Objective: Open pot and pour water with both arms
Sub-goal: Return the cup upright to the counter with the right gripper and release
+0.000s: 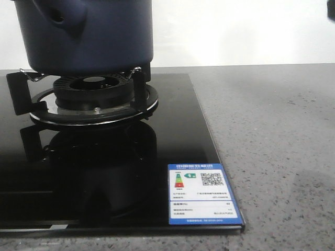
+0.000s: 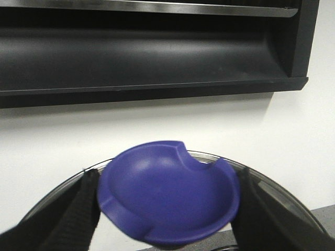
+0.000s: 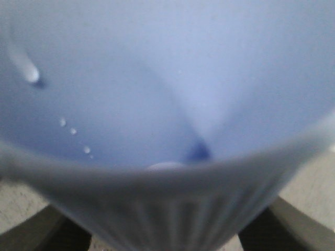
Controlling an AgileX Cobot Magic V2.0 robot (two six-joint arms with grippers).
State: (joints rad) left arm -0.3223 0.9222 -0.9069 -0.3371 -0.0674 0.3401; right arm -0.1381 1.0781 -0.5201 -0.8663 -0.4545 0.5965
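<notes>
The navy-blue pot (image 1: 94, 36) stands on the gas burner (image 1: 94, 86) at the far left; its handle stub with a hole (image 1: 63, 18) faces me. Its top is cut off by the frame. In the left wrist view my left gripper (image 2: 168, 212) is shut on the blue knob (image 2: 167, 198) of a glass lid (image 2: 275, 185), held up in front of a white wall. In the right wrist view my right gripper (image 3: 167, 232) is shut on the light blue ribbed cup (image 3: 157, 94). Drops of water cling to its inside. Of my grippers, only a dark tip of the right one shows in the front view.
The burner sits on a black glass hob (image 1: 172, 136) with a blue-and-white label (image 1: 204, 193) at its front right corner. A grey speckled counter (image 1: 272, 146) lies to the right. A black shelf or hood (image 2: 157, 52) hangs above the lid.
</notes>
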